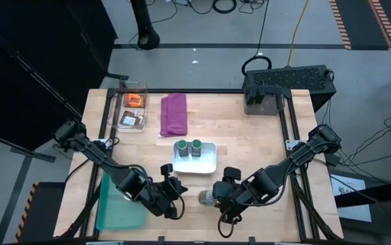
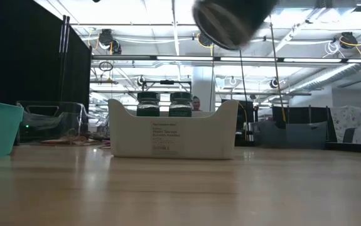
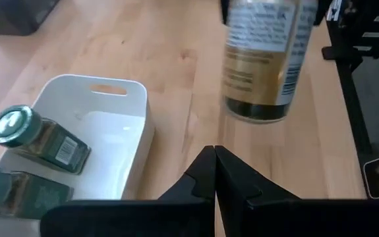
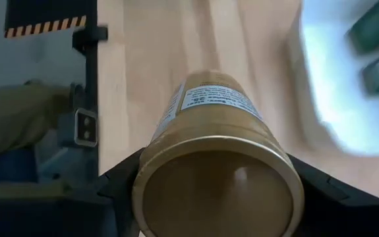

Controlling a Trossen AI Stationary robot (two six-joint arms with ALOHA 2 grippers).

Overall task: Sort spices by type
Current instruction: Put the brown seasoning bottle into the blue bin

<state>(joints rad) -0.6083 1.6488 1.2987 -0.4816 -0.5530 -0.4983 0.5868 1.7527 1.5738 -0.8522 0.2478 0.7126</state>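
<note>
Taking the white tray [image 1: 210,163] at the middle of the table [image 1: 249,136] as our landmark, we start at the far left, where a teal bin [image 1: 117,207] sits at the near left corner of the table, well apart from the tray. Beyond it, a clear box [image 1: 122,112] at the far left holds the orange packet [image 1: 136,100] and the dark brown packet [image 1: 131,120]. Between that box and the tray lies a folded purple cloth [image 1: 174,113], just beyond the tray's far left corner.

The left gripper [image 1: 173,192] hangs near the tray's near left corner, on the table's front side. In its wrist view we see its fingers [image 3: 205,172] pressed together on nothing.

Inside the tray we see two green-lidded jars [image 1: 188,148] standing upright side by side in the far half. From table height they rise above the tray's front wall.

To the near right of the tray, the right gripper [image 1: 217,197] is clamped around a tan-lidded jar [image 4: 215,171], held clear of the table just off the tray's near edge. In the left wrist view this jar hangs in the air beside the tray's wall.

At the far right corner, well away from the tray, stands a dark box [image 1: 287,85].
</note>
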